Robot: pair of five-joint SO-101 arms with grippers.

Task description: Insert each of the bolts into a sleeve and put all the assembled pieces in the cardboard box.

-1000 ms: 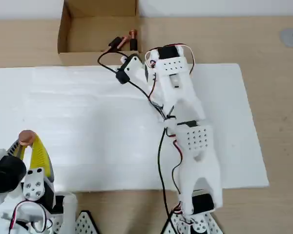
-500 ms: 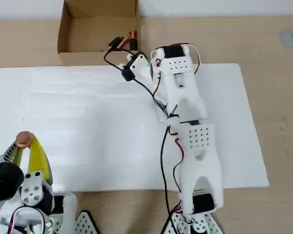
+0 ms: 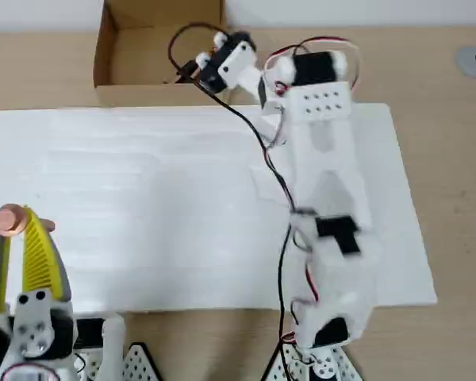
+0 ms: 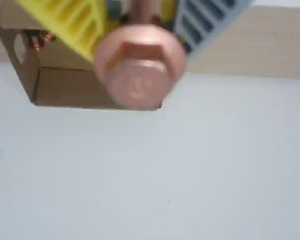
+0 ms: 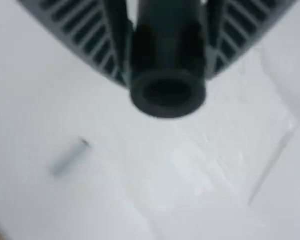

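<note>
**Left gripper** (image 3: 12,230), at 8 o'clock on the table in the high view: the yellow and grey jaws are clamped on 1 copper-coloured hex-head bolt (image 4: 140,67). The bolt head is outermost, above the white foam sheet (image 3: 143,198).

**Right gripper** (image 5: 166,22): the grey ribbed jaws are closed tight around 1 black cylindrical sleeve (image 5: 167,82). Its open bore faces the wrist camera, with the foam sheet beneath.

**Right arm** (image 3: 325,159): runs from 5 o'clock to 1 o'clock across the sheet.

**Open brown cardboard box** (image 3: 143,95): stands on the wooden table (image 3: 444,159) at 11 o'clock, at the sheet's far edge. Several copper-coloured pieces lie inside it, too blurred to tell in detail.

Bolt and sleeve are well apart.
</note>
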